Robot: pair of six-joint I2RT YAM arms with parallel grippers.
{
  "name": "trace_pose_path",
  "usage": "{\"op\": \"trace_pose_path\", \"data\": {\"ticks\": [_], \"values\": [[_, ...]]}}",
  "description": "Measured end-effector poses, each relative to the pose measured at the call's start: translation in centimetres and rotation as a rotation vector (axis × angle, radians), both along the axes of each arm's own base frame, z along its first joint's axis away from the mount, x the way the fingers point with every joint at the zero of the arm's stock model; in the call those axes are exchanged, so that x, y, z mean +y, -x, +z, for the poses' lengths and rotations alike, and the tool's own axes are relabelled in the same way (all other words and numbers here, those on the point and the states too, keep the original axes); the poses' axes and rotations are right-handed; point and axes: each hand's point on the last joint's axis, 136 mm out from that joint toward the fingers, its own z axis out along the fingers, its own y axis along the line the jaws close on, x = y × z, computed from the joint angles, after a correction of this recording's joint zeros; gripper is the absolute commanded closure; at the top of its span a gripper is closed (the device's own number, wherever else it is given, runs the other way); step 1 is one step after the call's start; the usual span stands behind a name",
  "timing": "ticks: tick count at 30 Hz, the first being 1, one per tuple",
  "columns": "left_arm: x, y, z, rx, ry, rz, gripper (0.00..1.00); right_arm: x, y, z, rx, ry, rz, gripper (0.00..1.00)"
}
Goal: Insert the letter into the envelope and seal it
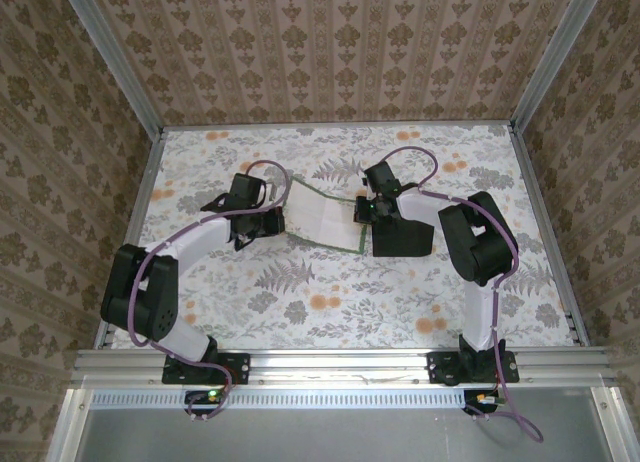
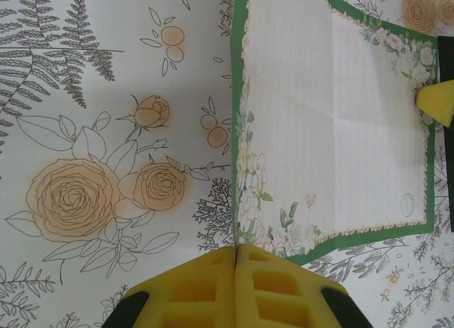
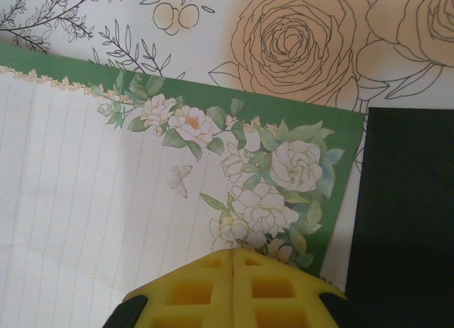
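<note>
Your left gripper (image 2: 235, 258) is pinched shut on the near edge of the letter (image 2: 333, 122). Your right gripper (image 3: 233, 260) clamps its flowered corner, just beside the black envelope (image 3: 404, 221) on the table (image 1: 300, 302).

Left gripper (image 2: 235, 251) pads pressed together, at letter (image 2: 333, 122) corner; floral tablecloth (image 2: 106, 115) beneath

Letter (image 1: 322, 214) with left side lifted off table (image 1: 300, 302), mid-way across; envelope (image 1: 402, 238) just beside its right edge
</note>
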Motion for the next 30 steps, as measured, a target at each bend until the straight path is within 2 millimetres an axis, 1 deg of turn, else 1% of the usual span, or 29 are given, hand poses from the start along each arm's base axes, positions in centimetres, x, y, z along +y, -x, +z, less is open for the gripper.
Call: {"op": "trace_pose_path", "data": {"ticks": [1, 9, 12, 15, 21, 27, 30], "values": [[0.1, 0.0, 0.0, 0.000, 0.000, 0.001, 1.00, 0.0, 0.0, 0.0, 0.000, 0.001, 0.001, 1.00], [0.1, -0.1, 0.2, -0.004, 0.002, 0.004, 1.00, -0.1, 0.2, 0.1, 0.007, 0.005, 0.002, 1.00], [0.2, -0.1, 0.3, -0.004, 0.002, 0.007, 1.00, -0.3, 0.4, 0.5, 0.010, 0.006, 0.000, 0.97], [0.4, -0.4, 0.7, -0.010, 0.004, 0.012, 1.00, -0.3, 0.4, 1.3, 0.000, 0.002, -0.001, 0.94], [0.9, -0.8, 1.4, -0.023, 0.000, 0.020, 1.00, -0.3, 0.3, 3.7, -0.039, -0.013, 0.001, 0.89], [1.3, -1.4, 3.0, -0.051, -0.012, 0.014, 1.00, -0.1, 0.0, 5.9, -0.082, -0.029, 0.006, 0.81], [1.3, -1.9, 4.3, -0.078, -0.021, 0.000, 1.00, -0.1, -0.1, 6.8, -0.098, -0.036, 0.006, 0.77]]}}
